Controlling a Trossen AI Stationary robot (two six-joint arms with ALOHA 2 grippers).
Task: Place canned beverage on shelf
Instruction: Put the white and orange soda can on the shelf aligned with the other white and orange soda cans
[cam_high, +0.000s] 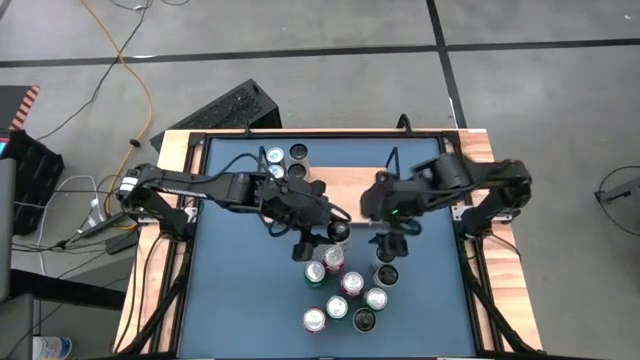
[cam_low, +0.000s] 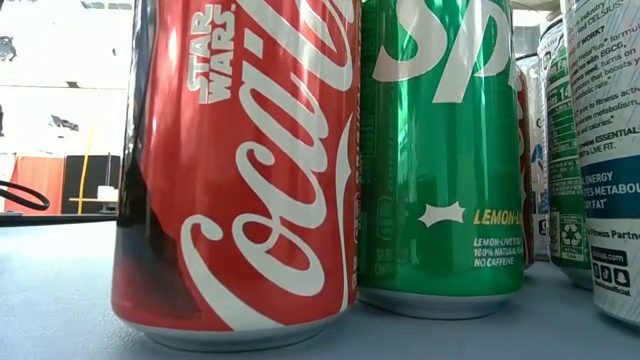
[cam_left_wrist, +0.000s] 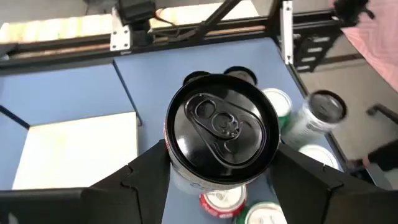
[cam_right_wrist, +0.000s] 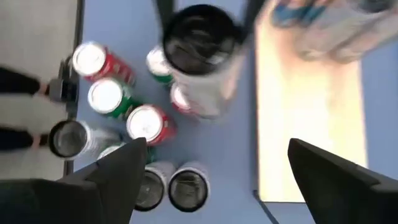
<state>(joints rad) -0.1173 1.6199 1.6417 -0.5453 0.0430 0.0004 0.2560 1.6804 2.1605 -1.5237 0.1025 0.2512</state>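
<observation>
My left gripper (cam_high: 328, 238) is shut on a black-topped can (cam_left_wrist: 221, 127) over the middle of the blue table, just above the cluster of cans (cam_high: 345, 290). The same can shows blurred in the right wrist view (cam_right_wrist: 199, 56). The shelf's light-wood board (cam_high: 350, 188) lies just beyond it, toward the far edge, and also shows in the left wrist view (cam_left_wrist: 81, 149) and the right wrist view (cam_right_wrist: 305, 106). My right gripper (cam_high: 388, 242) is open and empty, to the right of the held can, above two dark-topped cans (cam_right_wrist: 171, 186). My left gripper pinches the black-topped can by its side wall (cam_left_wrist: 177, 171), just below the top rim, between the two fingers (cam_left_wrist: 146, 177). The fingers stand on opposite sides of the can. The can is upright, its top higher than the tops of the cans around it; its bottom is hidden.
Several cans stand close together near the table's front middle: a red Coca-Cola can (cam_low: 240, 170), a green Sprite can (cam_low: 440, 150) and white ones (cam_low: 610, 150). A few more cans (cam_high: 285, 162) stand at the far left by the shelf. Black frame rails (cam_high: 200, 200) line the table's sides.
</observation>
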